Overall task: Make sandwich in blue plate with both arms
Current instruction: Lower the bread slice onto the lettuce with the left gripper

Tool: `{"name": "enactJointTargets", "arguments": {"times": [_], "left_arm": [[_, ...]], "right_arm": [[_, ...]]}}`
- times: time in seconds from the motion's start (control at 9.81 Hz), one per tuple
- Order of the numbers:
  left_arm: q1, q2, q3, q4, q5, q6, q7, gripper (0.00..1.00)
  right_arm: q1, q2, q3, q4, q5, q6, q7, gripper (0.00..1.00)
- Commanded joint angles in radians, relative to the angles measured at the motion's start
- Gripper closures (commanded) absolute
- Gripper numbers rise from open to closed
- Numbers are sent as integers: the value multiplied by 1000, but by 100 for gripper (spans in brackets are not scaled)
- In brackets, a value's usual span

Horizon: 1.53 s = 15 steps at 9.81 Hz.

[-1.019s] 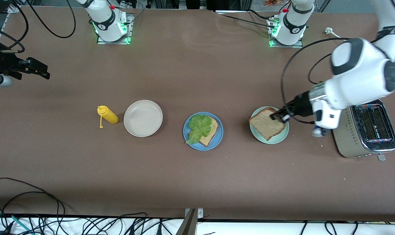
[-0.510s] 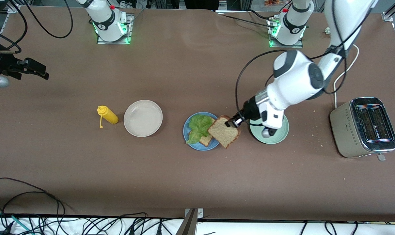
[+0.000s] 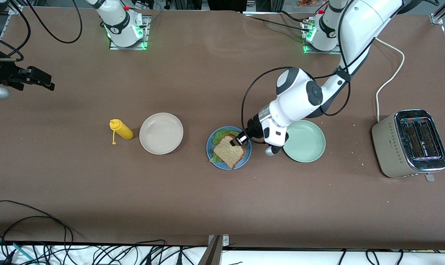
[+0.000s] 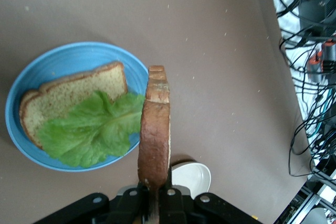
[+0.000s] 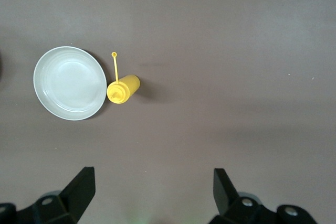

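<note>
bottom bread slice (image 3: 241,149) and lettuce (image 3: 219,135) mostly hidden under the held top slice (image 3: 228,154), right gripper (image 3: 42,81) arm cut off by the picture's edge, toaster (image 3: 410,143) lettering too small to read

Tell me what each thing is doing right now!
Left end effector: shut on the top brown bread slice, held over the blue plate.
Round blue plate: holds a brown bread slice under a green lettuce leaf.
Pale mint-green plate: empty.
Beige-white plate: empty.
Yellow squeeze bottle: lying down.
Right end effector: open, waiting.
</note>
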Motion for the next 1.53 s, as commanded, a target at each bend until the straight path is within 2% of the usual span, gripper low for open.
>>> {"name": "enactJointTargets", "arguments": {"times": [0.0,0.51,0.71,1.43], "left_arm": [[-50,28,28,27,-11,7,-4,100],[-117,45,96,32,-11,8,-2,100],[-122,51,99,56,-13,8,-3,100],[-133,82,116,50,-10,7,7,100]], "right_arm": [[7,8,-5,27,1,-3,11,0],[10,10,2,37,-1,2,5,0],[10,9,2,37,1,0,6,0],[11,8,4,37,2,3,6,0]]}}
